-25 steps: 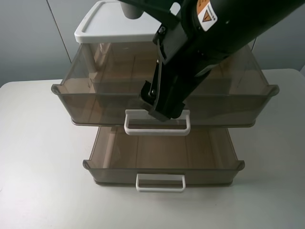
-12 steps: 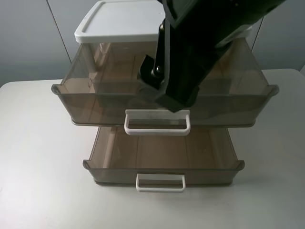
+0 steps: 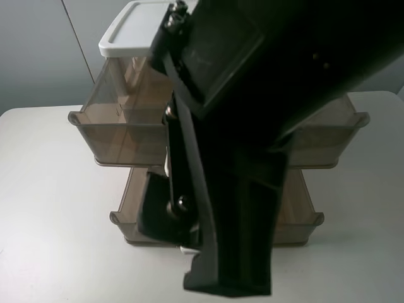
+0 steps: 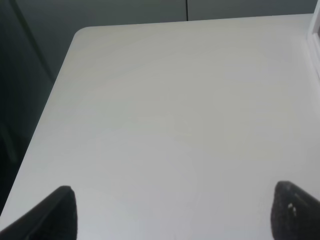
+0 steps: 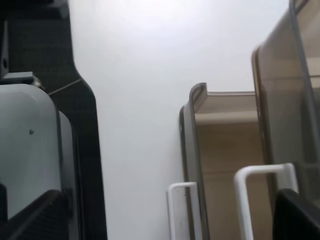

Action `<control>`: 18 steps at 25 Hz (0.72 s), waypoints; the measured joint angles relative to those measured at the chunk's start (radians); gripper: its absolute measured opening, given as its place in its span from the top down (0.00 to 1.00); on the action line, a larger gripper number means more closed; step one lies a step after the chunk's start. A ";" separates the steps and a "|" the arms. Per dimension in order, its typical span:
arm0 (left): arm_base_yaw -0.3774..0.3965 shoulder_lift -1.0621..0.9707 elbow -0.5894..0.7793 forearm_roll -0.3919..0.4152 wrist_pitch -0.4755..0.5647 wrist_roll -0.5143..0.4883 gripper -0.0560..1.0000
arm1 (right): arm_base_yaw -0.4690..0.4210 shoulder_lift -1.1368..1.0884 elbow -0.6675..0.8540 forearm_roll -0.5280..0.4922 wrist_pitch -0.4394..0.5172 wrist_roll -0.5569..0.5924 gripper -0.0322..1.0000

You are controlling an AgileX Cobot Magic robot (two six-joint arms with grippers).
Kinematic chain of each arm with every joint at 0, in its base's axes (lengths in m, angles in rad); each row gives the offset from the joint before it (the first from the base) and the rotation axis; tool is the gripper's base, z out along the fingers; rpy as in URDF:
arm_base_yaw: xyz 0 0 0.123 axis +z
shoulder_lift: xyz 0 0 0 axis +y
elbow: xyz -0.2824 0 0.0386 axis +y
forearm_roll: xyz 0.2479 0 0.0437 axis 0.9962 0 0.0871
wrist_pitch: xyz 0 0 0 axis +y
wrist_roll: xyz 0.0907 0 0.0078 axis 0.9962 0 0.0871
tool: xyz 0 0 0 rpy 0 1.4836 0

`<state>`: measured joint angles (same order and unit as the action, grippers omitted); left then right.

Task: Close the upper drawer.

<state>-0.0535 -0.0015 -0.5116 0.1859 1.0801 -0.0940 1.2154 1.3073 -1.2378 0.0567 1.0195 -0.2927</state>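
We are judging the upper drawer (image 3: 117, 129) to be light, stiff, slick plastic, best pushed at its white handle (image 5: 262, 170) toward the far edge of the desk (image 3: 44, 202). The right gripper (image 5: 165, 217) and left gripper (image 4: 172, 212) are both gaping, grasping nothing.

Right arm (image 3: 265, 76) up near camera; right hand (image 5: 165, 220), left hand (image 4: 172, 215) fingers apart.

The right arm (image 3: 271, 88) is a bulky, angular casing of matte black. A round bolt (image 3: 181, 202) sits in a joint on the casing's edge, and small bright metal fittings (image 3: 178, 10) show at its top end. Nearby stands a glossy pale grey rounded cover (image 5: 27, 150), edged in black, with one tiny screw (image 5: 31, 131). The left tool (image 4: 175, 217) has black fingertips (image 4: 295, 212), one flecked with pale specks.
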 joint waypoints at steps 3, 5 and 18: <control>0.000 0.000 0.000 0.000 0.000 0.000 0.24 | 0.000 0.020 0.010 0.014 0.000 -0.017 0.38; 0.000 0.000 0.000 0.000 0.000 0.000 0.24 | 0.000 0.041 0.021 0.014 -0.002 -0.022 0.38; 0.000 0.000 0.000 0.000 0.000 0.000 0.24 | -0.114 0.130 0.101 -0.042 -0.015 -0.038 0.38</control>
<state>-0.0535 -0.0015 -0.5116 0.1859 1.0801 -0.0940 1.1019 1.4369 -1.1370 0.0144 1.0041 -0.3308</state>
